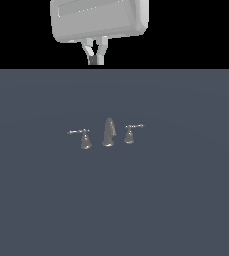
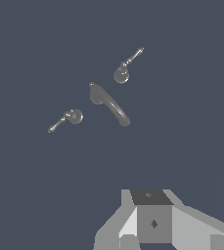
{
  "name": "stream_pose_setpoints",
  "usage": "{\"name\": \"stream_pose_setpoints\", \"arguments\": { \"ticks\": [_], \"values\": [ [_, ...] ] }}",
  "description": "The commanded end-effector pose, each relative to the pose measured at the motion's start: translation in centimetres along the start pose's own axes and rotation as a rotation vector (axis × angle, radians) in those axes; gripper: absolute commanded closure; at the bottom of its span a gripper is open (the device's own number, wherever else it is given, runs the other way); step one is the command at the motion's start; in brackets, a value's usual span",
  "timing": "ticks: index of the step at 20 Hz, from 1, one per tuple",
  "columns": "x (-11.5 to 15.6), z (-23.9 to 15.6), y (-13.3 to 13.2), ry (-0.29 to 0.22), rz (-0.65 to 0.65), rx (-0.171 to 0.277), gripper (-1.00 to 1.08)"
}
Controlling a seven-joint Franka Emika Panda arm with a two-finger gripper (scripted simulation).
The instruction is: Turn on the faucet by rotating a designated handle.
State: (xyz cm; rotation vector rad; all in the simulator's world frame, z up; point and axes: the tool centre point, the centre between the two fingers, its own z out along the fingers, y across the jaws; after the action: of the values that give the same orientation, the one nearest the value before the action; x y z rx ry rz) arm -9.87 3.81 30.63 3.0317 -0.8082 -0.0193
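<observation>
The faucet [image 1: 109, 133] is a tiny grey metal set in the middle of the dark floor: a tapered spout with a lever handle on each side. The handle [image 1: 131, 133] with the shorter lever stands on the exterior view's right of the spout. The longer-levered handle [image 1: 84, 138] is on the left. My gripper [image 1: 94, 59] hangs high above and well behind the set, closed, holding nothing. In the wrist view the curved spout [image 2: 108, 105] lies between both lever handles, far from my gripper [image 2: 151, 220]; I cannot tell there which lever is the shorter.
A flat dark blue-grey surface [image 1: 186, 200] carries the faucet set. Nothing else stands on it.
</observation>
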Motion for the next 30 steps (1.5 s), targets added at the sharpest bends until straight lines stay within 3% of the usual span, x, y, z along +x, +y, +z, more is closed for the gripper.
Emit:
{"name": "stream_pose_setpoints", "arguments": {
  "ticks": [1, 16, 30],
  "values": [
    [1.4, 1.5, -0.6, 0.001, 0.054, 0.002, 1.08],
    [10.8, 10.6, -2.3, 0.004, 0.377, 0.005, 1.08],
    [20.1, 19.1, -0.9, 0.009, 0.692, 0.007, 1.08]
  ]
}}
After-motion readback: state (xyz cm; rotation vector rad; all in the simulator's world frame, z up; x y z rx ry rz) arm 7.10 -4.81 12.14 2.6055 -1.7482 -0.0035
